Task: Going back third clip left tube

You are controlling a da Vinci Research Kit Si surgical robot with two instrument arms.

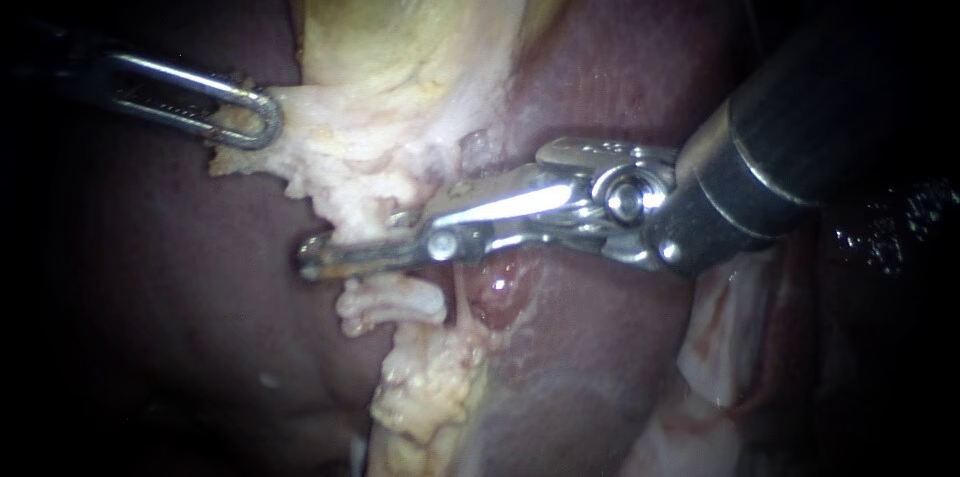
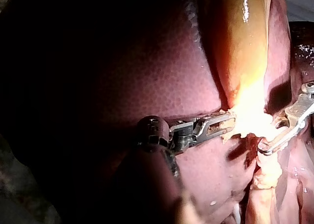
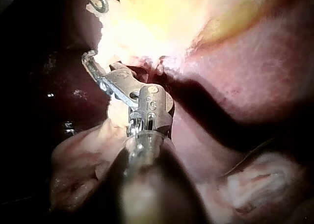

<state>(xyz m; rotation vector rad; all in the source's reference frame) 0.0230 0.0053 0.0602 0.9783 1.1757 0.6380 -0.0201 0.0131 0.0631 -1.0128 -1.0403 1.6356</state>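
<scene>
Right instrument foremost, left instrument clamps pale tissue

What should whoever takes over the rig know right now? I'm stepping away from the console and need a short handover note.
Left instrument: jaws shut on the pale tissue at the lower edge of the gallbladder.
Right instrument: its tip lies across the pale tissue just below the gallbladder, over the liver, and is partly hidden by tissue.
Done: a white clip shows clearly just below the right instrument's jaws.
Left: probably ease the right instrument back along its shaft, clear of the tissue, while the left one holds.
</scene>
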